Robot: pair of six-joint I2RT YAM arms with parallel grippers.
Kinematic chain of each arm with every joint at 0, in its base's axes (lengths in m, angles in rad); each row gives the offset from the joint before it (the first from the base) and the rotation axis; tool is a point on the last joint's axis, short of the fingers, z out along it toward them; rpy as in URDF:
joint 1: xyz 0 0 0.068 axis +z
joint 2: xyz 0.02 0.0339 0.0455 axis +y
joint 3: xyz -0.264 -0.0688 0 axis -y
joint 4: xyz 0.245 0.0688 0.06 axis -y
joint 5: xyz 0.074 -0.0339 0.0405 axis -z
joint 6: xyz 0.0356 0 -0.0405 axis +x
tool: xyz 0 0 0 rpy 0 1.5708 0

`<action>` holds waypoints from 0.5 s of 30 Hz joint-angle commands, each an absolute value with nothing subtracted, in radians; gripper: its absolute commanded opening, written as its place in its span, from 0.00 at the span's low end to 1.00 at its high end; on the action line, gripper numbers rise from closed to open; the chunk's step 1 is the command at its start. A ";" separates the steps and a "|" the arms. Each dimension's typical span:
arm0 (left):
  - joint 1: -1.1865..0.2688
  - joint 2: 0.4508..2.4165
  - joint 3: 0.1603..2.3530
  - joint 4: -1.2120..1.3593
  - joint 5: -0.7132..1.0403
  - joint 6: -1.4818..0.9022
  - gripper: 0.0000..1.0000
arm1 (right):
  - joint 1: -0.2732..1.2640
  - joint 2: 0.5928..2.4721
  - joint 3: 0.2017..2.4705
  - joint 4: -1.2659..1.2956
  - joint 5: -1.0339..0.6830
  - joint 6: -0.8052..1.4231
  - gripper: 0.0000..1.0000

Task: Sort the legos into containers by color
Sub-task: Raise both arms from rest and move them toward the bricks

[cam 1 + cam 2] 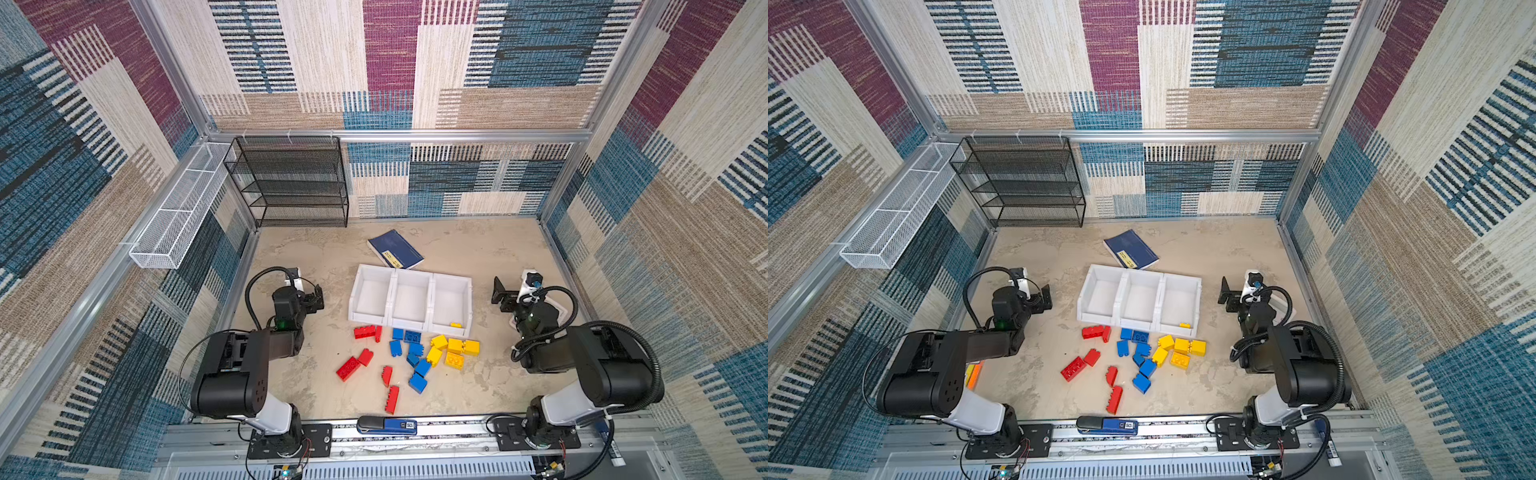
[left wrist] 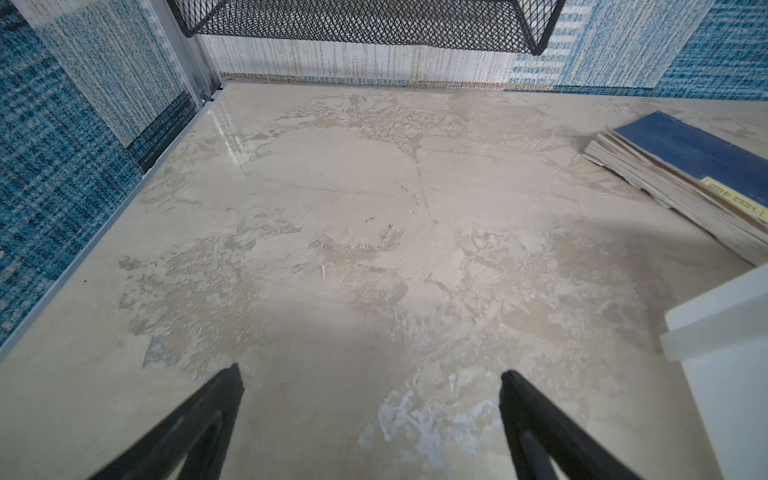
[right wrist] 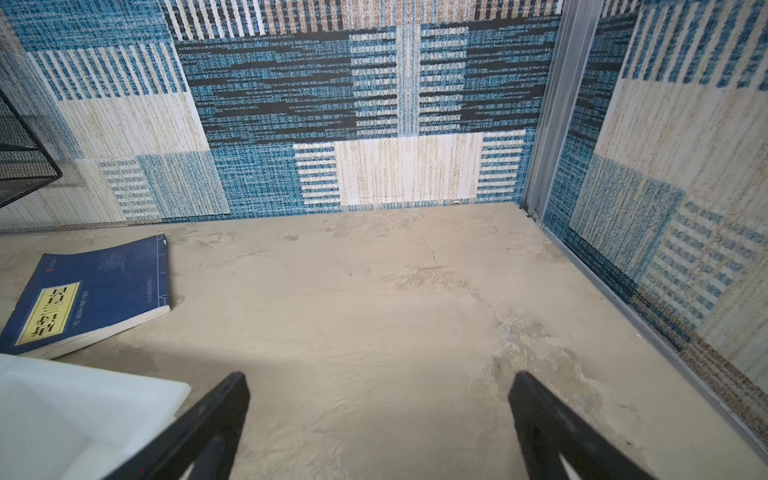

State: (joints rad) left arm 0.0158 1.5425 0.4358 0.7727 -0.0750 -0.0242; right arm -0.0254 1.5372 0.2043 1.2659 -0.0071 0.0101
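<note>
The legos lie loose on the table in front of the containers (image 1: pixel 392 297) (image 1: pixel 1121 299). In both top views the red ones (image 1: pixel 365 331) (image 1: pixel 1092 331) are on the left, the blue ones (image 1: pixel 413 349) (image 1: pixel 1142 349) in the middle and the yellow ones (image 1: pixel 455 347) (image 1: pixel 1181 345) on the right. One small yellow piece (image 1: pixel 456 325) lies in the right bin. The other two bins look empty. My left gripper (image 1: pixel 318 297) (image 2: pixel 372 374) hangs open left of the bins. My right gripper (image 1: pixel 498 293) (image 3: pixel 380 376) hangs open to their right. Both hold nothing.
A blue book (image 1: pixel 395 249) lies behind the bins. A blue-and-black stapler (image 1: pixel 386 426) rests on the front rail. A black mesh rack (image 1: pixel 291 183) stands at the back left, and a white wire basket (image 1: pixel 178 220) hangs on the left wall.
</note>
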 commanded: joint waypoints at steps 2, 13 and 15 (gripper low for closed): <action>0.017 1.536 0.436 0.796 -0.075 -0.003 0.99 | -0.025 1.534 0.200 1.301 0.000 0.005 1.00; 0.017 1.537 0.438 0.788 -0.071 -0.005 0.99 | -0.025 1.534 0.200 1.301 -0.001 0.006 1.00; 0.017 1.536 0.439 0.788 -0.069 -0.005 0.99 | -0.025 1.532 0.198 1.302 -0.001 0.005 1.00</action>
